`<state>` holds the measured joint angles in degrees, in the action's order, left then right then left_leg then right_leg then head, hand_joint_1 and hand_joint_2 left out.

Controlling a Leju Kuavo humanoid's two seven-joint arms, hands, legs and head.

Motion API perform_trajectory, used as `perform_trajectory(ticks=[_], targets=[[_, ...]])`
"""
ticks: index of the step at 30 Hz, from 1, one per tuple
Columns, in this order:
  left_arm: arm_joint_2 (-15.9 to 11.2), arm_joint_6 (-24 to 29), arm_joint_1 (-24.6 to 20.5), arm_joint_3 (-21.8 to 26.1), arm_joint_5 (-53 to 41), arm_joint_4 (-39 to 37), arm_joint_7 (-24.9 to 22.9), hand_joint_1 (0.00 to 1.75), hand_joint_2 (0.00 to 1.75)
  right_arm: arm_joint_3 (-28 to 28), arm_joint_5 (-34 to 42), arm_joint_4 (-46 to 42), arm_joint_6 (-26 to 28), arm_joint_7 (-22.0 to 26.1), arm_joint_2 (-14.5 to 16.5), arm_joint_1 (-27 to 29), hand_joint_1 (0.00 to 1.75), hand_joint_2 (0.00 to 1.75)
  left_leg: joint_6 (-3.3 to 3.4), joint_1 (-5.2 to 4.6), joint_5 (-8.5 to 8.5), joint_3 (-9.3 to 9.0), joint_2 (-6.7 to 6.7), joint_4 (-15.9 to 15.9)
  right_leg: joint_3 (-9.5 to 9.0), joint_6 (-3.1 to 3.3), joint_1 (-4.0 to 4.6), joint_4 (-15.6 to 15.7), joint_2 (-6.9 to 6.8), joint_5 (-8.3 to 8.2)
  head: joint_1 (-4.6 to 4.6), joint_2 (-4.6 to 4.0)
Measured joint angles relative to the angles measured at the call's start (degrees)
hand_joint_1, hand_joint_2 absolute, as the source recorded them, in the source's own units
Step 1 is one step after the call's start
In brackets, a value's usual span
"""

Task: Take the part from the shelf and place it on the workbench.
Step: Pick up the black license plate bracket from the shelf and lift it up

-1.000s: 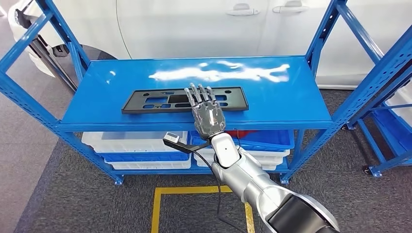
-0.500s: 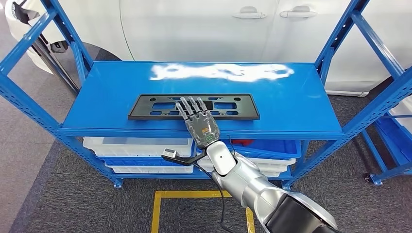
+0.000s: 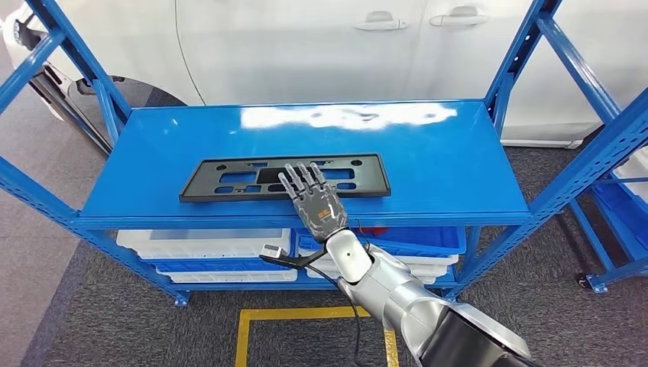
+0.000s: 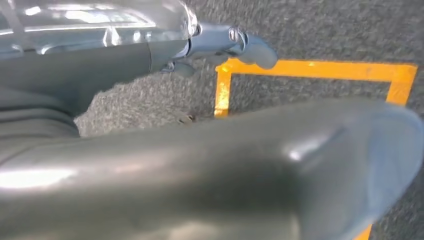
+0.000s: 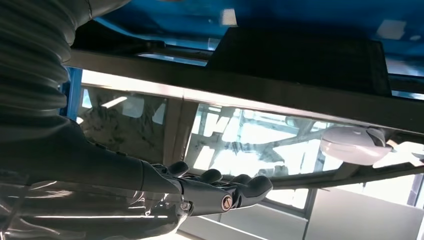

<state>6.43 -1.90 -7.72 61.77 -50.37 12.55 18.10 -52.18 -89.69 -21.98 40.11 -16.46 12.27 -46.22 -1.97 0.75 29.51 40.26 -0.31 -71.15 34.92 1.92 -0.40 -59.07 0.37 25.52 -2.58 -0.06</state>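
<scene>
Head view: black part (image 3: 284,177) flat on blue shelf (image 3: 428,164), near front edge. Right hand (image 3: 312,200) flat over its middle, fingers extended, slightly spread, gripping nothing.

Right arm extended forward, right hand (image 3: 313,200) flat, palm down, fingers straight and slightly apart.

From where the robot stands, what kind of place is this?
Probably a car workshop or assembly area. A blue metal rack holds a black plastic part, with parts bins below. A white car is parked behind, and a yellow marking is on the floor.
</scene>
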Motion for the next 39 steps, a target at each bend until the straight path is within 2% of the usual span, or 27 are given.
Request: perform_trajectory(ticks=[1,2,3,4,7,8,10,12,13,14,15,16,18,19,22,24,25,27,28,29,30,32,33,34,36,38,39], targets=[[-0.02,0.0,-0.06,0.0,0.01,0.0,-0.03,0.0,0.0,-0.05,0.0,-0.02,0.0,0.07,0.05,0.0,0.0,1.75,0.37,-0.07,-2.44,-1.71,0.01,4.21,-0.34,-0.08,0.05,0.01,0.04,0.21,0.0,0.0],[-0.07,0.0,-0.15,0.0,0.04,0.0,-0.05,0.0,0.0,-0.07,0.0,-0.05,0.01,0.14,0.11,-0.02,0.0,1.75,0.79,-0.25,-4.15,-3.44,0.01,8.1,-0.6,-0.25,0.19,0.01,0.04,0.4,0.0,0.0],[-0.1,0.0,-0.26,-0.01,0.07,0.0,-0.06,0.0,0.0,-0.07,0.0,-0.08,0.01,0.19,0.18,-0.04,0.0,1.75,1.17,-0.43,-5.1,-4.78,0.01,10.98,-0.72,-0.46,0.23,0.02,0.04,0.52,0.0,0.0],[-0.14,0.0,-0.33,-0.01,0.12,0.0,-0.05,0.0,0.0,-0.08,0.0,-0.1,0.01,0.24,0.25,-0.02,0.0,1.75,1.44,-0.62,-5.26,-5.45,-0.01,12.47,-0.74,-0.72,0.26,0.05,0.03,0.6,0.0,0.0],[-0.16,-0.01,-0.29,-0.02,0.25,0.0,-0.05,0.0,0.0,-0.08,0.0,-0.18,0.02,0.36,0.48,0.04,0.0,1.75,2.08,-0.58,-5.14,-5.98,-0.08,13.48,-0.85,-1.66,0.24,0.19,-0.05,0.79,0.0,0.0],[-0.16,-0.01,-0.26,-0.02,0.25,0.0,-0.05,0.0,0.0,-0.08,0.0,-0.22,0.02,0.39,0.56,-0.02,0.0,1.75,2.36,-0.42,-5.27,-6.24,-0.05,13.87,-0.62,-1.95,0.24,-0.52,-0.07,1.37,0.0,0.0],[-0.17,-0.02,-0.32,-0.02,0.24,0.0,-0.05,0.0,0.0,-0.08,0.0,-0.29,0.02,0.4,0.62,-0.13,0.0,1.75,2.8,-0.2,-5.42,-6.65,0.02,14.43,1.65,-2.36,0.16,-5.48,-0.1,4.16,0.0,-0.01],[-0.19,-0.02,-0.35,-0.02,0.23,0.0,-0.06,0.0,0.0,-0.08,0.0,-0.3,0.02,0.44,0.59,0.03,0.0,1.75,3.0,-0.21,-5.27,-6.7,0.02,14.42,5.69,-2.61,0.04,-13.07,-0.1,7.25,0.0,0.0],[-0.2,-0.02,-0.33,-0.02,0.22,0.0,-0.07,0.0,0.0,-0.08,0.0,-0.3,0.02,0.49,0.57,0.17,0.0,1.75,2.99,-0.21,-5.15,-6.76,-0.01,14.36,7.06,-2.74,-0.04,-15.3,-0.11,7.54,0.0,0.0],[-0.19,-0.02,-0.27,-0.02,0.21,0.0,-0.07,0.0,0.0,-0.08,0.0,-0.31,0.02,0.58,0.56,0.27,0.0,1.75,2.93,-0.19,-4.98,-6.86,-0.04,14.25,7.41,-2.83,-0.14,-15.37,-0.11,6.64,0.0,0.0],[-0.16,-0.03,-0.21,-0.03,0.2,0.0,-0.08,0.0,0.0,-0.08,0.0,-0.35,0.02,0.7,0.57,0.3,0.0,1.75,2.81,-0.16,-4.73,-7.03,-0.08,14.07,6.6,-2.87,-0.26,-13.15,-0.13,4.73,0.0,-0.01],[-0.11,-0.05,-0.17,-0.03,0.19,0.0,-0.08,0.0,0.0,-0.09,0.0,-0.44,0.02,0.84,0.6,0.29,0.0,1.75,2.64,-0.14,-4.4,-7.24,-0.12,13.82,4.95,-2.86,-0.37,-9.32,-0.16,2.3,0.0,-0.01],[-0.04,-0.12,-0.16,-0.04,0.21,0.0,-0.04,0.0,0.0,-0.09,-0.02,-0.61,0.02,1.04,0.72,0.22,0.0,1.75,2.09,-0.28,-3.66,-7.32,-0.17,13.18,1.95,-2.57,-0.37,-2.77,-0.2,-0.35,0.0,0.0],[-0.03,-0.16,-0.19,-0.04,0.24,0.0,0.0,0.0,0.0,-0.1,-0.02,-0.67,0.02,1.09,0.81,0.23,0.0,1.75,1.78,-0.37,-3.39,-7.27,-0.18,12.93,1.28,-2.31,-0.29,-1.18,-0.17,-0.59,0.0,0.01],[-0.08,-0.28,-0.21,-0.04,0.37,0.0,0.15,0.0,0.0,-0.09,-0.02,-0.75,0.02,1.2,1.08,0.29,0.0,1.75,0.85,-0.36,-2.94,-7.36,-0.1,12.86,1.04,-1.28,-0.17,-0.53,-0.05,-0.14,0.0,0.01],[-0.15,-0.31,-0.22,-0.04,0.46,0.0,0.23,0.0,0.0,-0.09,-0.02,-0.9,0.02,1.24,1.35,0.22,0.0,1.75,0.24,-0.22,-1.6,-6.53,-0.04,10.64,0.52,-0.62,-0.38,-0.25,-0.11,0.01,0.0,0.01],[-0.18,-0.3,-0.21,-0.04,0.5,0.0,0.27,0.0,0.0,-0.09,-0.02,-0.98,0.02,1.29,1.53,0.21,0.0,1.75,-0.04,-0.13,-0.23,-5.14,-0.01,7.72,0.25,-0.34,-0.4,-0.18,-0.17,0.16,0.0,0.01],[-0.18,-0.28,-0.09,-0.04,0.56,0.0,0.32,0.0,0.0,-0.08,-0.02,-1.08,0.02,1.46,1.73,0.27,0.0,1.75,-0.43,-0.03,2.63,-0.89,-0.01,-0.18,-0.13,0.01,-0.27,-0.17,-0.22,0.52,0.0,0.0],[-0.19,-0.26,0.03,-0.04,0.61,0.0,0.33,0.0,0.0,-0.08,-0.02,-1.08,0.02,1.57,1.78,0.34,0.0,1.75,-0.49,-0.01,3.12,0.88,-0.01,-2.98,-0.33,0.08,-0.21,-0.18,-0.2,0.71,0.0,0.0],[-0.2,-0.23,0.15,-0.03,0.66,0.0,0.35,0.0,0.0,-0.08,-0.01,-1.08,0.02,1.67,1.79,0.39,0.0,1.75,-0.43,-0.01,2.46,1.71,-0.01,-3.72,-0.6,0.09,-0.16,-0.18,-0.15,0.93,0.0,0.0],[-0.22,-0.2,0.25,-0.03,0.74,0.0,0.38,0.0,0.0,-0.08,-0.01,-1.09,0.02,1.79,1.83,0.42,0.0,1.75,-0.25,-0.03,0.62,1.33,-0.01,-2.01,-0.99,0.05,-0.12,-0.18,-0.1,1.19,0.0,0.0],[-0.31,-0.18,0.35,-0.02,0.85,0.0,0.48,0.0,0.0,-0.08,0.0,-1.21,0.02,2.06,1.98,0.38,0.0,1.75,0.39,-0.16,-4.07,-1.75,-0.02,5.55,-1.95,-0.13,-0.04,-0.13,-0.02,1.8,0.01,0.01],[-0.34,-0.19,0.33,-0.03,0.89,0.0,0.55,0.0,0.0,-0.08,-0.01,-1.29,0.02,2.17,2.09,0.33,0.0,1.75,0.78,-0.35,-5.54,-3.34,-0.02,9.02,-2.28,-0.32,0.03,-0.1,0.01,2.06,0.01,0.01],[-0.36,-0.19,0.29,-0.03,0.88,0.0,0.6,0.0,0.0,-0.08,-0.01,-1.4,0.02,2.26,2.16,0.3,0.0,1.75,1.12,-0.53,-6.03,-4.39,-0.01,11.26,-2.41,-0.56,0.09,-0.06,0.02,2.23,0.01,0.01],[-0.38,-0.2,0.28,-0.03,0.88,0.0,0.68,0.0,0.0,-0.08,-0.02,-1.54,0.02,2.39,2.25,0.28,0.0,1.75,1.63,-0.81,-5.57,-4.98,-0.04,12.58,-2.42,-1.16,0.15,0.17,-0.02,2.38,0.0,0.01],[-0.37,-0.2,0.41,-0.02,0.88,0.0,0.73,0.0,0.0,-0.07,-0.02,-1.74,0.03,2.45,2.36,0.26,0.0,1.75,2.12,-0.46,-5.51,-5.51,-0.03,13.41,-2.58,-1.81,0.23,0.11,-0.12,2.76,0.0,0.01],[-0.37,-0.2,0.44,-0.02,0.89,0.0,0.75,0.0,0.0,-0.07,-0.02,-1.84,0.03,2.46,2.42,0.18,0.0,1.75,2.4,-0.29,-5.54,-5.89,0.0,13.85,-2.13,-2.07,0.25,-1.02,-0.14,3.47,0.0,0.01]])
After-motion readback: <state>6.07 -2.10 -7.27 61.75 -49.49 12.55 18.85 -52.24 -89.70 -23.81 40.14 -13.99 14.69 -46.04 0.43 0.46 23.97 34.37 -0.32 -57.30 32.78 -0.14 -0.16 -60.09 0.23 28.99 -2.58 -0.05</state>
